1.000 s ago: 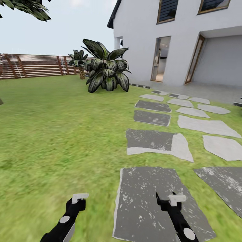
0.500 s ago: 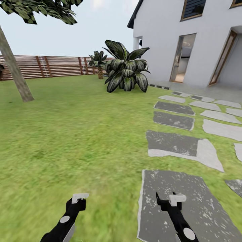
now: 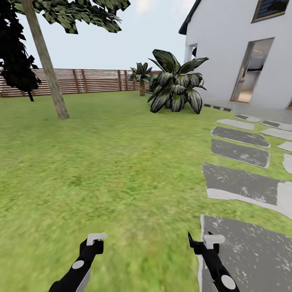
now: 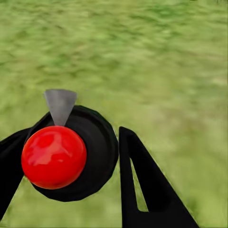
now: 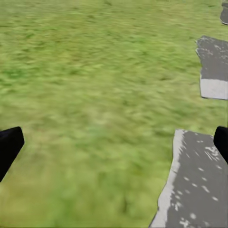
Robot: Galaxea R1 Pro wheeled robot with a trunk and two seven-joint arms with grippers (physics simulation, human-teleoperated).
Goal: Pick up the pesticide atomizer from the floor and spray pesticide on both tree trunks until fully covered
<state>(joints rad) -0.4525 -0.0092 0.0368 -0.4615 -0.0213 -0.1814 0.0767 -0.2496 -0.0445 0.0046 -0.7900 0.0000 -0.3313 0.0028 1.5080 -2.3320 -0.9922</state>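
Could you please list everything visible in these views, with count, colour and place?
Pale grey-beige mottled tree trunk: one, far left, dark foliage above.
All-black tree: one, left edge.
Striped-leaf palms: two, by the house; smaller one at the fence.
Brown slatted wooden fence: one, background.
White house: one, upper right.
Grey stepping stones: several, right.
Green grass lawn: foreground.
Left pincer: black, holding the atomizer.
Right pincer: black, open, empty.

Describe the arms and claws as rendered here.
Both arms are glossy black with a round pale grey disc near the wrist. The left claw and right claw have black fingers with pale grey pieces behind them. The left wrist view shows a red ball on a black round mount.
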